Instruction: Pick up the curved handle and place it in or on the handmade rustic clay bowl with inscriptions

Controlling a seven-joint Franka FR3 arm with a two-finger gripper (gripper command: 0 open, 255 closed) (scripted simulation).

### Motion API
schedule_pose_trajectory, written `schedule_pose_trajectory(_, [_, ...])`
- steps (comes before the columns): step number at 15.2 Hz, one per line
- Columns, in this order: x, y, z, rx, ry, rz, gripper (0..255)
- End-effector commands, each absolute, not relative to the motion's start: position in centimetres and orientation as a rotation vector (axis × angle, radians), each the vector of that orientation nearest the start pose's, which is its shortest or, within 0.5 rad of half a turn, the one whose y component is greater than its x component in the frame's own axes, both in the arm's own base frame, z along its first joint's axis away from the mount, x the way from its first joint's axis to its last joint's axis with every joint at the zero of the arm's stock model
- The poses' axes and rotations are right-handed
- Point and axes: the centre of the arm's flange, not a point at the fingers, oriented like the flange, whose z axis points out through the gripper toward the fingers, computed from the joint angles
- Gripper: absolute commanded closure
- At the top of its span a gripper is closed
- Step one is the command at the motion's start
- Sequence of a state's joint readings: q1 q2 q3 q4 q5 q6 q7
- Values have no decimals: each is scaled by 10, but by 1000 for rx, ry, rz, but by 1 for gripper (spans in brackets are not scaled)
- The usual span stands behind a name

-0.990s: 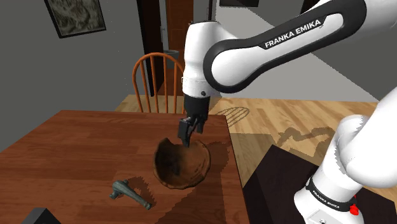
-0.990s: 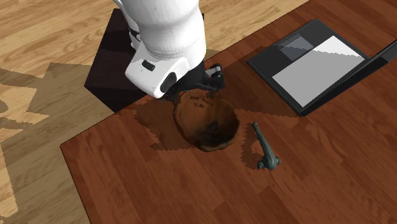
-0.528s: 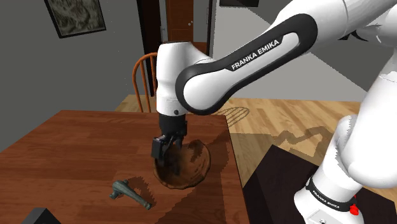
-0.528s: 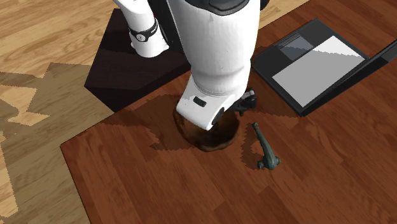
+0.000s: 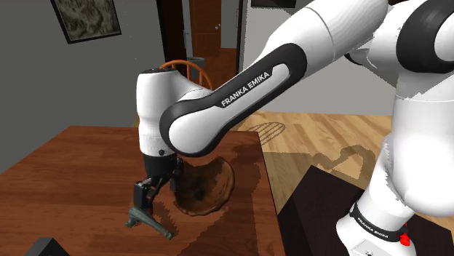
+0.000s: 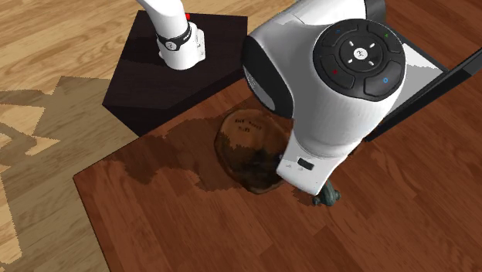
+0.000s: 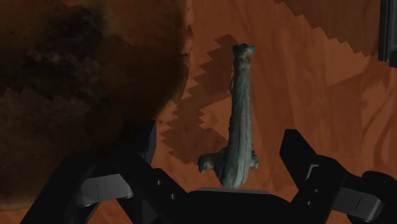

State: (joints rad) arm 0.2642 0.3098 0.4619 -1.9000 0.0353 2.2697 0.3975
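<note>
**Grey-green curved handle [image 5: 149, 220] beneath an empty, open gripper [image 5: 149, 196]**

Shoulder view: the handle lies on the wooden table [image 5: 73, 156], just left of the brown bowl [image 5: 211, 185]. Second exterior view: its end shows right of the bowl. Wrist view: the fingers [image 7: 143, 143] stand wide apart on either side of it, not touching.

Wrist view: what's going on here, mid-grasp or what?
The white Franka arm is going for the greenish curved handle, which lies flat on the wooden table right beside the brown clay bowl. The end effector hangs low over the handle's wider end, fingers open and standing either side of it without touching. The handle is not yet gripped or lifted, and placing it in the bowl is not yet done.
</note>
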Motion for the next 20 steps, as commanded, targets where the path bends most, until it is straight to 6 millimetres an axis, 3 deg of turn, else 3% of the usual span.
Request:
schedule_pose_trajectory(1, [484, 428, 352, -2915, -424, 18, 0])
schedule_pose_trajectory(2, [487, 437, 349, -2911, -428, 19, 0])
schedule_pose_trajectory(10, [485, 444, 310, -2911, -428, 19, 0])
schedule_pose_trajectory(17, [486, 444, 310, -2911, -428, 19, 0])
schedule_pose_trajectory(18, [485, 445, 310, -2911, -428, 19, 255])
schedule_pose_trajectory(20, [485, 445, 310, -2911, -428, 19, 255])
